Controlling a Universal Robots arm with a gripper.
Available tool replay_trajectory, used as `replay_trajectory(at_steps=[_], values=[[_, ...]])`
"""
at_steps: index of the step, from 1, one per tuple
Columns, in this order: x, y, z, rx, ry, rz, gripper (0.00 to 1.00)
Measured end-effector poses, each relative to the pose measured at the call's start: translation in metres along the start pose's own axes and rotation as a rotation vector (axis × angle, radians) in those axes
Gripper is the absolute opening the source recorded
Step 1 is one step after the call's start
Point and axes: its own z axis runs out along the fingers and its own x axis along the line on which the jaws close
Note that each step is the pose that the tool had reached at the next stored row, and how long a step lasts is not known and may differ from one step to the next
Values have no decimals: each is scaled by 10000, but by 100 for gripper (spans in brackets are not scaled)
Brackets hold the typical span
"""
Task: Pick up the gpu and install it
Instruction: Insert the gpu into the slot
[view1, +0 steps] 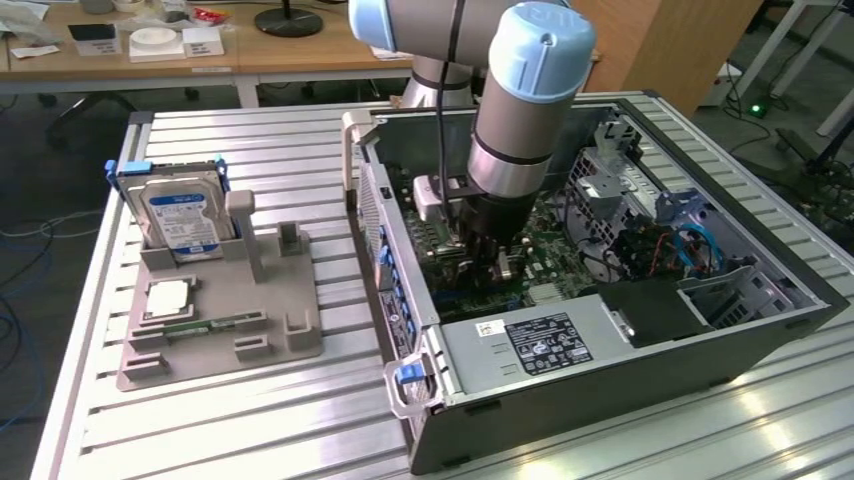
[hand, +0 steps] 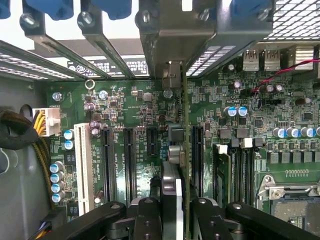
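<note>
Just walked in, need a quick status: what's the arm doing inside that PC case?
The arm has reached down into the open computer case, with its gripper low over the motherboard. In the wrist view its fingers are closed on the gpu, held on edge and lined up over the row of expansion slots, its metal bracket toward the case's rear wall. Whether the card is fully seated can't be told. On the table outside, the hard drive stands in the grey parts holder.

The gpu (hand: 184, 150) stands edge-on in the motherboard (hand: 135, 115), inside the computer case (view1: 641, 360).
</note>
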Motion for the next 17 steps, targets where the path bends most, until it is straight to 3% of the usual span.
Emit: replay_trajectory(at_steps=[8, 9, 11, 12, 17], values=[[-1, 1, 21, 5, -9, 0, 28], [-6, 4, 36, 26, -55, 9, 28], [-5, 2, 10, 47, -31, 7, 29], [-2, 2, -14, 61, -24, 1, 34], [-5, 11, -121, 242, -29, -4, 34]])
